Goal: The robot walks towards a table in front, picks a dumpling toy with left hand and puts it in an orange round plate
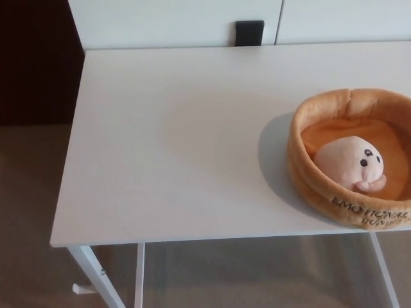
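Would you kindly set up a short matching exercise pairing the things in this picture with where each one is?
Things:
1. dumpling toy
2. orange round plate
3. black block
4. white table

Places:
A. against the wall behind the table's far edge
B. on the table's right side, cut off by the picture edge
C. over the brown floor
D. inside the plate

Pairs: 1-D, 2-B, 3-A, 4-C
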Tool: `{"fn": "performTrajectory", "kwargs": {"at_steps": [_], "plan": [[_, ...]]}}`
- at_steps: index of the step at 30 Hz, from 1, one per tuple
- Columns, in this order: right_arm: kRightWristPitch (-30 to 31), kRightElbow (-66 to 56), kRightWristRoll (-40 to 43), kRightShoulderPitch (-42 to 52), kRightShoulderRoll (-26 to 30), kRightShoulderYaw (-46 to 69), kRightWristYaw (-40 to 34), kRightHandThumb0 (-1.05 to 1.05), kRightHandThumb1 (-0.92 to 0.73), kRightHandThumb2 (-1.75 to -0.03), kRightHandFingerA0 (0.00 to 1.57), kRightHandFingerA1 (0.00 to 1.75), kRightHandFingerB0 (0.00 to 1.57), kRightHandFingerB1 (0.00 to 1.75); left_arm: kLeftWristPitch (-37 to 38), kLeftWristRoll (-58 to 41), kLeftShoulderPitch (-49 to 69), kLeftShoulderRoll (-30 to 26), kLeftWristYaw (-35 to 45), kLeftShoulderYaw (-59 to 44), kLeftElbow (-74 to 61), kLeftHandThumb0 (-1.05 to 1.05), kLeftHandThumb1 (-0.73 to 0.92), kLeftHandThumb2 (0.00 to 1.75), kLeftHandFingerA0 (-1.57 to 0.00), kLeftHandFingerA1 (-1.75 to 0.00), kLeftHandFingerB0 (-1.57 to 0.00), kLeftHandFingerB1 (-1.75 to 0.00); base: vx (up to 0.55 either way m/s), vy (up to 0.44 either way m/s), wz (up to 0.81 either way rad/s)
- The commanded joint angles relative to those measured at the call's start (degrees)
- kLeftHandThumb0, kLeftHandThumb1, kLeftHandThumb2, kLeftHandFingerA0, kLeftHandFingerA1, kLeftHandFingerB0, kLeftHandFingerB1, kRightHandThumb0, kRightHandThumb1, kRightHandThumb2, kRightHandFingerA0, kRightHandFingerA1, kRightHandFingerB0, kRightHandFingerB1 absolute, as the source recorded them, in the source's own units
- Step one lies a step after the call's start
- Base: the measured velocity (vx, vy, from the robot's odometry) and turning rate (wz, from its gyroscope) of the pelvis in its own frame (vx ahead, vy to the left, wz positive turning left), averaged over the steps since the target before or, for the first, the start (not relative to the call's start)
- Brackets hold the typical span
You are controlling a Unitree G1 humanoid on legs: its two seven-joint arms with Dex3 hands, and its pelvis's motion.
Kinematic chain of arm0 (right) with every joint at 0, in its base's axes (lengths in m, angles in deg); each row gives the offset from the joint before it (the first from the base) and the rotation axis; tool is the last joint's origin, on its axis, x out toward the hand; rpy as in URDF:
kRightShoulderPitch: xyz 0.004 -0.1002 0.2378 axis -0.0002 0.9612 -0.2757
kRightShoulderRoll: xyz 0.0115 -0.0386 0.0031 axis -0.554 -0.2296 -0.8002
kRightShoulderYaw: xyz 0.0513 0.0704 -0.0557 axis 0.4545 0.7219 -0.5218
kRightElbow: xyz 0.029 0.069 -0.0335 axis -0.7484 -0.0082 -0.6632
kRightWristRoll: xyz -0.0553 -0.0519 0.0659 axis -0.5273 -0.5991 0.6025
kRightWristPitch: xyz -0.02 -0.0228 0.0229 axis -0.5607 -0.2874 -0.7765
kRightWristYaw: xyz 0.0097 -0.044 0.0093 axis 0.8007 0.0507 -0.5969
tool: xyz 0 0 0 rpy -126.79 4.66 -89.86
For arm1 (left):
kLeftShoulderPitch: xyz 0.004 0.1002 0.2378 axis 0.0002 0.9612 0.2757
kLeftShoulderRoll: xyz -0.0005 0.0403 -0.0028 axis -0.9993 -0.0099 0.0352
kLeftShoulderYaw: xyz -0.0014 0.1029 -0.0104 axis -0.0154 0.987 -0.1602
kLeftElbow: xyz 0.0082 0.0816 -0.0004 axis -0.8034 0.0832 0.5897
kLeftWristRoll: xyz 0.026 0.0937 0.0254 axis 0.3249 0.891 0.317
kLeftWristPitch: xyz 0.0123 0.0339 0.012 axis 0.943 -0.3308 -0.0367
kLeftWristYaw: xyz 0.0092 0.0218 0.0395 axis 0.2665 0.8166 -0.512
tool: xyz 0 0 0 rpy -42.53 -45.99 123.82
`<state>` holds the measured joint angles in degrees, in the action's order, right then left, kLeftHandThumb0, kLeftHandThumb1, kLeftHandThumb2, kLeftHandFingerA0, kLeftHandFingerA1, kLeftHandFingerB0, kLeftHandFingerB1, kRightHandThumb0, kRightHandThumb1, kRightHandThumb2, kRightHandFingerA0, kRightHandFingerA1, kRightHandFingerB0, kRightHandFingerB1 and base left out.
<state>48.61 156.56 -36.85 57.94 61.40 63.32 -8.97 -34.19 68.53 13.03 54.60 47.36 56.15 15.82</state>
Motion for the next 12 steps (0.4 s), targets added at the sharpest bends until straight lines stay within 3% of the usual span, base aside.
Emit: {"fn": "performTrajectory", "kwargs": {"at_steps": [1, 2, 3, 4, 5, 6, 8, 9, 12], "plan": [[0.06, -0.10, 0.87, 1.43, 1.32, 0.86, 1.05, -0.40, -0.53, -0.80, 0.52, 0.59, 0.25, 0.45, 4.91, -2.09, -0.14, -0.91, -5.36, 2.09, 3.19, -0.44, 0.75, 0.62, -0.52, -0.41, -0.37, -0.35, 0.00, 0.000, 0.00], [-0.03, -0.20, 0.97, 1.22, 1.51, 0.96, 1.62, -0.40, -0.53, -0.80, 0.52, 0.59, 0.25, 0.45, 4.86, -2.18, -0.55, -0.78, -5.67, 2.31, 3.31, -0.44, 0.75, 0.62, -0.52, -0.41, -0.37, -0.35, 0.00, 0.000, 0.00], [0.19, -0.23, 0.59, 1.08, 1.51, 0.69, 1.70, -0.34, -0.66, -0.60, 0.59, 0.48, 0.32, 0.34, 5.41, -2.05, -0.63, -0.80, -6.07, 3.05, 3.62, -0.47, 0.77, 0.63, -0.53, -0.41, -0.38, -0.35, 0.00, 0.000, 0.00], [0.30, -0.23, 0.42, 1.03, 1.49, 0.57, 1.69, -0.34, -0.66, -0.60, 0.59, 0.48, 0.32, 0.34, 5.66, -2.04, -0.64, -0.83, -6.23, 3.41, 3.77, -0.47, 0.77, 0.63, -0.53, -0.41, -0.38, -0.35, 0.00, 0.000, 0.00], [0.24, -0.19, -0.12, 1.10, 1.53, 0.08, 1.57, -0.43, -0.53, -0.81, 0.54, 0.60, 0.26, 0.45, 5.77, -2.56, -0.55, -0.82, -6.22, 3.63, 4.00, -0.47, 0.77, 0.63, -0.53, -0.41, -0.38, -0.35, 0.00, 0.000, 0.00], [0.22, -0.06, -0.27, 1.11, 1.52, -0.04, 1.59, -0.36, -0.67, -0.60, 0.60, 0.49, 0.32, 0.33, 5.84, -2.79, -0.54, -0.81, -6.35, 3.83, 4.10, -0.46, 0.75, 0.63, -0.53, -0.41, -0.40, -0.36, 0.00, 0.000, 0.00], [0.23, 0.10, -0.12, 1.09, 1.49, 0.06, 1.68, -0.36, -0.67, -0.60, 0.60, 0.49, 0.32, 0.33, 5.92, -2.97, -0.63, -0.83, -6.65, 4.21, 4.20, -0.46, 0.75, 0.63, -0.53, -0.41, -0.40, -0.36, 0.00, 0.000, 0.00], [0.14, 0.05, -0.06, 1.08, 1.68, 0.08, 1.73, -0.43, -0.54, -0.80, 0.54, 0.58, 0.26, 0.45, 5.94, -3.07, -0.83, -0.77, -6.82, 4.57, 4.25, -0.45, 0.75, 0.63, -0.53, -0.41, -0.40, -0.36, 0.00, 0.000, 0.00], [0.33, -0.30, 0.26, 1.25, 1.92, 0.28, 1.95, -0.42, -0.55, -0.81, 0.52, 0.57, 0.26, 0.45, 5.97, -3.56, -0.98, -0.87, -6.86, 5.09, 4.17, -0.44, 0.75, 0.62, -0.54, -0.42, -0.41, -0.36, 0.00, 0.000, 0.00]]}}
